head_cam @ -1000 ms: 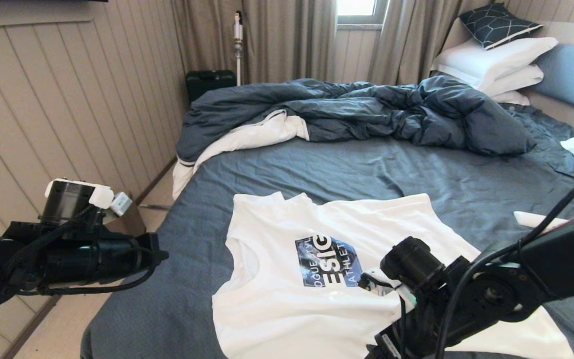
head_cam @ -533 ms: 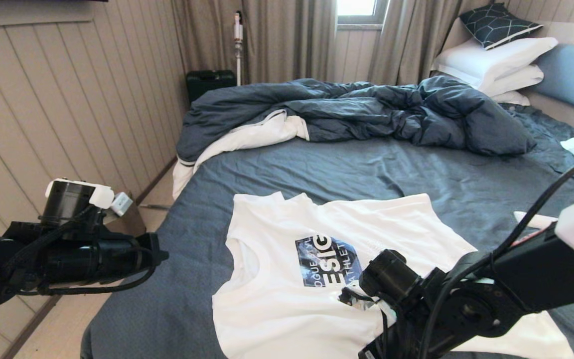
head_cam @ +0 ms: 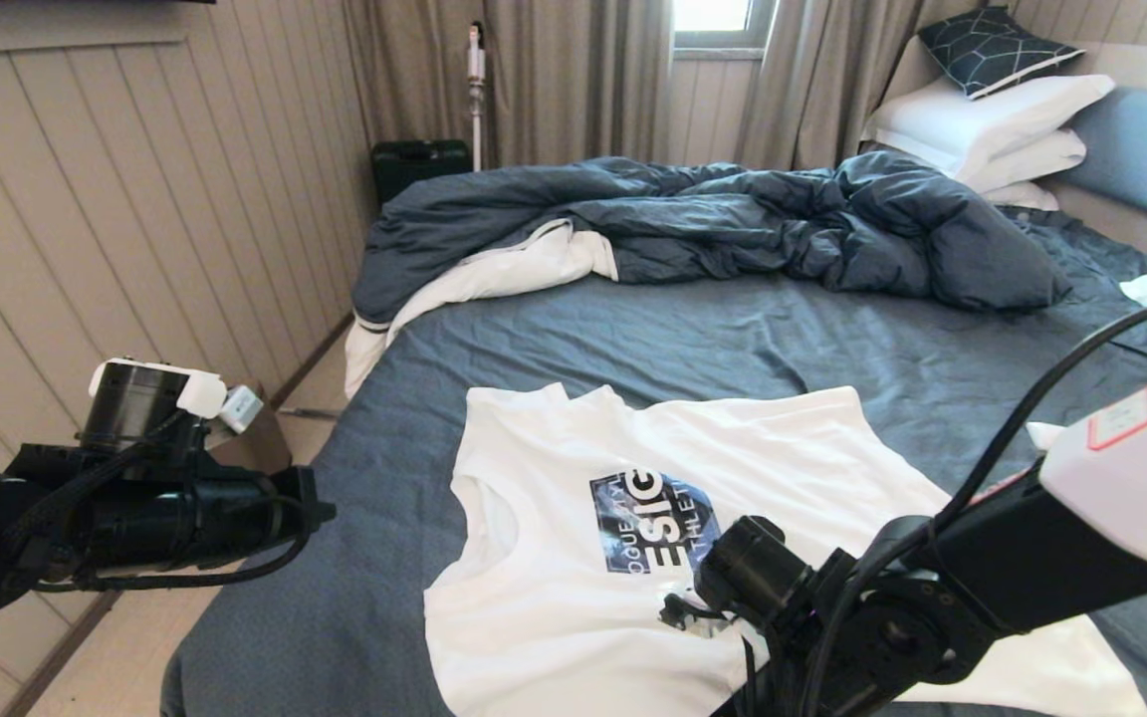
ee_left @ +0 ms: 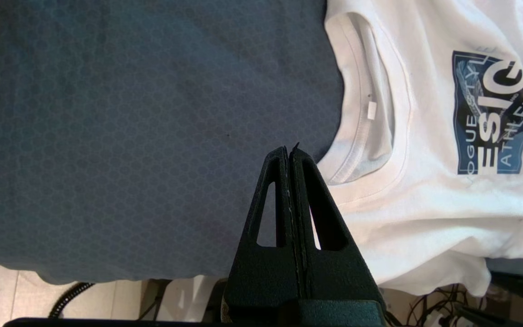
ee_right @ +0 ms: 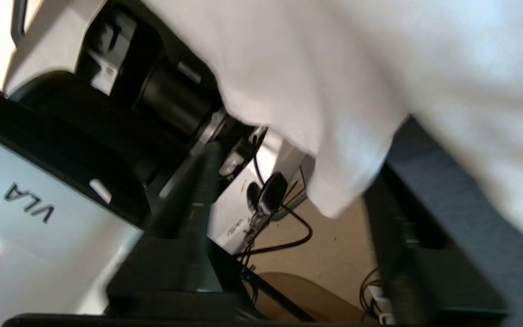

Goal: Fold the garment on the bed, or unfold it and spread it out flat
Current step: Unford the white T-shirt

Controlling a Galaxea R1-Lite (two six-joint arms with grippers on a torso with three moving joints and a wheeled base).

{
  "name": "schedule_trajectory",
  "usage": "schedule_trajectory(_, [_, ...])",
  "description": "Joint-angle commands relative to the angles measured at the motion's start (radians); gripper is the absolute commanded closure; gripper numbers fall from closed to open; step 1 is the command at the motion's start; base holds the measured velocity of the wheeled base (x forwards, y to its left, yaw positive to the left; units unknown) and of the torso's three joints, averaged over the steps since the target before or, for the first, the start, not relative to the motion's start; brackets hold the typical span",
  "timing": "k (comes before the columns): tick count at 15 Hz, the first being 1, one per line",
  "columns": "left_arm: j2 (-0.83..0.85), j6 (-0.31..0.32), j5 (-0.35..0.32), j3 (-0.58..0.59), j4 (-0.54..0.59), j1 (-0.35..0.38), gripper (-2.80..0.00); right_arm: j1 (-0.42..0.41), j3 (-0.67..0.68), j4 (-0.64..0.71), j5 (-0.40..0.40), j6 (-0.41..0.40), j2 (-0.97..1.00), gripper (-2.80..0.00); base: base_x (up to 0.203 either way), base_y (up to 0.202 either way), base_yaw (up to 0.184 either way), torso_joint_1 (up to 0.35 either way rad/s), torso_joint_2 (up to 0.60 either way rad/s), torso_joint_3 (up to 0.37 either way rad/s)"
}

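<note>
Dark blue-grey sheet covered the bed [head_cam: 693,329], its rumpled duvet [head_cam: 713,214] pushed to the far edge, which left the near half free for work. There the white T-shirt [head_cam: 573,597] lay printed side up, collar toward the left edge, its near sleeve spilling over the near edge. The right tool [ee_right: 288,218] hung below that near edge, fingers apart around the dangling sleeve, not yet pinching it; probably placed to catch it for a fold. The left tool [ee_left: 290,154] waited pressed together above the sheet beside the collar.
</note>
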Motion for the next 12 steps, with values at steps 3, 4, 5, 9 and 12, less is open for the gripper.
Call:
schedule_trajectory(3, [0.004, -0.002, -0.001, 0.002, -0.001, -0.001, 0.0, 0.027, 0.032, 0.003, 0.001, 0.002, -0.004, 0.0, 0.0, 0.0, 0.0, 0.0, 0.0, 0.0])
schedule_trajectory(4, [0.007, -0.003, -0.003, 0.001, -0.001, 0.0, 0.0, 0.028, 0.044, 0.009, 0.001, 0.002, -0.013, 0.0, 0.0, 0.0, 0.0, 0.0, 0.0, 0.0])
schedule_trajectory(5, [0.007, -0.004, -0.013, 0.0, -0.001, 0.0, 0.0, 0.04, 0.055, 0.02, 0.001, 0.002, -0.019, 0.0, 0.0, 0.0, 0.0, 0.0, 0.0, 0.0])
schedule_trajectory(9, [0.008, -0.004, -0.021, 0.001, -0.001, 0.0, 0.0, 0.088, 0.084, 0.061, 0.003, 0.004, -0.044, 0.0, 0.0, 0.0, 0.0, 0.0, 0.0, 0.0])
schedule_trajectory(12, [0.008, -0.004, -0.021, 0.0, 0.0, 0.0, 0.0, 0.121, 0.118, 0.062, 0.003, 0.001, -0.073, 0.0, 0.0, 0.0, 0.0, 0.0, 0.0, 0.0])
